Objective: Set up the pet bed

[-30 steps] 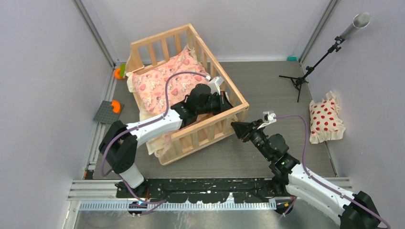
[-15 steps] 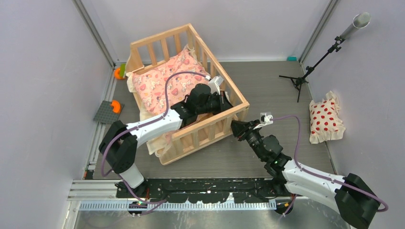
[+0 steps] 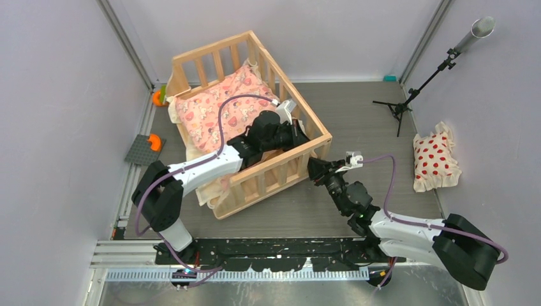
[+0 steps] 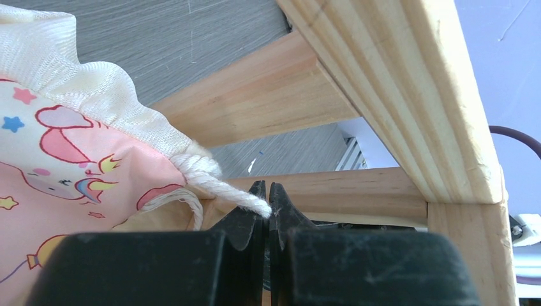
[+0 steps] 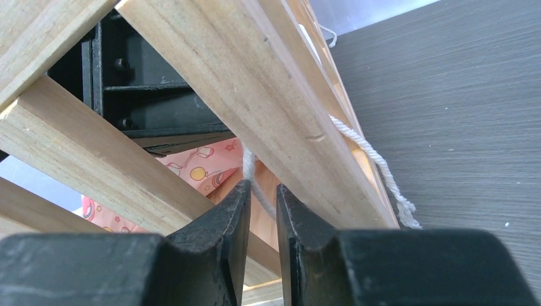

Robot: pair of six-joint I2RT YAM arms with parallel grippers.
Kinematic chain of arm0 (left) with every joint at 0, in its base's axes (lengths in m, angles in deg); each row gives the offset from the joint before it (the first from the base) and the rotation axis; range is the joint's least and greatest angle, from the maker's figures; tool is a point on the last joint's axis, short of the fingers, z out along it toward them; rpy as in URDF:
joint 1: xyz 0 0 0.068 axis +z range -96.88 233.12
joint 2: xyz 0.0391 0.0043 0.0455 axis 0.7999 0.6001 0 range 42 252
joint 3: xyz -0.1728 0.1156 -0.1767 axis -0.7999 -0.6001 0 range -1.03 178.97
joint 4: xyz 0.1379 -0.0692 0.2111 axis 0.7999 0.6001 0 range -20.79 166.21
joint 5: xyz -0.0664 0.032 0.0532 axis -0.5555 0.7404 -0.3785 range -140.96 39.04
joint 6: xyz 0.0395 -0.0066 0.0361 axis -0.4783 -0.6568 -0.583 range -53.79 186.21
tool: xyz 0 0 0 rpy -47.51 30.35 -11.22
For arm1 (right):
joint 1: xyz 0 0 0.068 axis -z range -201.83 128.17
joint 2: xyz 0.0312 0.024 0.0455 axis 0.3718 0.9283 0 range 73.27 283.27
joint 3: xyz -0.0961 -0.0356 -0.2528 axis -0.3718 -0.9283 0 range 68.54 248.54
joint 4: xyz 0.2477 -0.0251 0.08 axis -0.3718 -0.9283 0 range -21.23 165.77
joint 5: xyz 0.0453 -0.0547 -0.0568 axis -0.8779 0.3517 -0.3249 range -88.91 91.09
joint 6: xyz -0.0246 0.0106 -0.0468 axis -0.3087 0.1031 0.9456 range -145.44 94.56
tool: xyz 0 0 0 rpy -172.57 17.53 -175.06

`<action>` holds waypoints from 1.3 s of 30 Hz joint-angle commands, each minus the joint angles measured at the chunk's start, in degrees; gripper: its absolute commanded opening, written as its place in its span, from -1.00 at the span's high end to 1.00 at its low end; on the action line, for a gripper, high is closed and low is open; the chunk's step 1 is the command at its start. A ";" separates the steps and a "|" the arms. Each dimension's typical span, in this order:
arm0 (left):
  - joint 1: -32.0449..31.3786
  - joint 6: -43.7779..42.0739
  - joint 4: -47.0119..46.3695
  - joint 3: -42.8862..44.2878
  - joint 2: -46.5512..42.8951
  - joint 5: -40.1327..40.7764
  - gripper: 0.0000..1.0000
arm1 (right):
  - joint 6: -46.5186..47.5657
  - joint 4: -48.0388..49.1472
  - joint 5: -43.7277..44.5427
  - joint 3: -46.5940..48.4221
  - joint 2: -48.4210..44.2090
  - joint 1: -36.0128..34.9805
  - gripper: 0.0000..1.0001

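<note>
Cord (image 4: 223, 182) of cream twist from the pink cartoon-print cushion (image 3: 204, 118) is pinched in the closed left gripper (image 4: 266, 191) inside the near-right corner of the light slatted wooden pet bed (image 3: 214, 48), which sits angled left of centre; it is likely meant for tying on. Outside, the right gripper (image 5: 263, 191) has narrow-gapped jaws around another strand (image 5: 252, 169), gripped or not I cannot tell. Slats (image 5: 274, 95) stand between them, and the white red-dotted pillow (image 3: 436, 162) lies well apart.
</note>
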 commanded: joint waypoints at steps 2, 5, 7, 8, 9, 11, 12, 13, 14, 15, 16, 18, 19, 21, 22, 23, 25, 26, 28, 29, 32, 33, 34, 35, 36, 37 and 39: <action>-0.88 -0.42 -2.25 0.35 -0.58 -2.77 1.00 | 5.19 9.37 0.49 2.91 2.78 -0.52 0.41; -0.90 -0.46 -2.09 0.36 -0.53 -3.00 1.00 | 8.63 9.57 -1.08 3.55 3.89 -0.53 0.41; -0.90 -0.46 -2.05 0.18 -0.57 -3.10 1.00 | 10.70 11.05 -2.13 3.69 4.79 -0.51 0.40; -0.90 -0.54 -2.05 0.11 -0.64 -3.13 1.00 | 11.75 11.13 -2.75 3.92 5.14 -0.46 0.39; -0.90 -0.55 -2.05 0.14 -0.57 -3.17 1.00 | 13.17 11.10 -3.96 4.20 5.53 -0.53 0.39; -0.91 -0.55 -1.97 0.17 -0.54 -3.26 1.00 | 15.42 11.15 -5.14 4.62 6.18 -0.58 0.38; -0.90 -0.55 -1.99 0.16 -0.53 -3.30 1.00 | 16.15 11.22 -5.07 4.76 6.45 -0.57 0.38; -0.90 -0.55 -1.98 0.16 -0.55 -3.31 1.00 | 17.05 11.38 -5.15 4.86 6.77 -0.59 0.37; -0.90 -0.55 -1.96 0.18 -0.59 -3.24 1.00 | 17.55 11.23 -4.84 5.07 7.13 -0.57 0.37; -0.90 -0.63 -2.00 0.27 -0.61 -3.26 1.00 | 17.81 10.99 -4.21 5.25 7.44 -0.61 0.36; -0.89 -0.64 -1.97 0.25 -0.51 -3.33 1.00 | 17.95 10.89 -3.58 5.39 7.80 -0.61 0.36; -0.91 -0.64 -1.96 0.33 -0.44 -3.42 1.00 | 18.14 10.98 -2.43 5.62 8.45 -0.62 0.36; -0.91 -0.64 -1.96 0.33 -0.44 -3.41 1.00 | 18.30 11.11 -2.07 5.78 8.94 -0.62 0.36; -0.90 -0.64 -1.95 0.35 -0.45 -3.46 1.00 | 19.34 11.70 -1.92 6.03 9.90 -0.61 0.36; -0.90 -0.64 -1.94 0.33 -0.37 -3.55 1.00 | 20.03 11.85 -2.13 6.28 10.38 -0.62 0.36; -0.90 -0.64 -1.91 0.38 -0.39 -3.62 1.00 | 21.03 11.82 -2.82 6.65 10.79 -0.62 0.36; -0.85 -0.72 -1.75 0.50 -0.27 -3.82 1.00 | 23.85 11.65 -4.51 7.16 11.38 -0.61 0.36; -0.93 -0.80 -1.59 0.58 -0.20 -3.97 1.00 | 25.31 11.69 -5.42 7.30 11.69 -0.62 0.36; -0.90 -0.94 -1.37 0.81 -0.19 -4.09 1.00 | 27.69 11.58 -7.82 7.51 12.08 -0.62 0.34; -0.90 -1.06 -1.30 0.82 -0.15 -4.15 1.00 | 28.45 11.32 -8.89 7.64 12.17 -0.62 0.32; -0.89 -1.16 -1.17 0.94 0.02 -4.42 1.00 | 31.90 9.53 -10.74 8.25 11.91 -0.61 0.25; -0.88 -1.15 -1.24 0.90 0.11 -4.45 1.00 | 32.48 8.43 -10.75 8.57 11.82 -0.59 0.24; -0.94 -1.09 -1.30 0.87 0.16 -4.45 1.00 | 32.83 7.33 -10.38 8.91 11.68 -0.61 0.24; -0.91 -1.01 -1.36 0.94 0.17 -4.41 1.00 | 32.96 6.51 -9.85 9.19 11.59 -0.62 0.24; -0.92 -0.99 -1.42 0.95 0.10 -4.45 1.00 | 33.05 6.18 -9.52 9.39 11.69 -0.54 0.24; -0.97 -0.93 -1.48 0.99 0.23 -4.48 1.00 | 33.10 6.09 -9.03 9.69 11.96 -0.52 0.25; -0.86 -0.82 -1.63 0.99 0.22 -4.58 1.00 | 33.11 6.12 -7.75 10.17 12.97 -0.44 0.27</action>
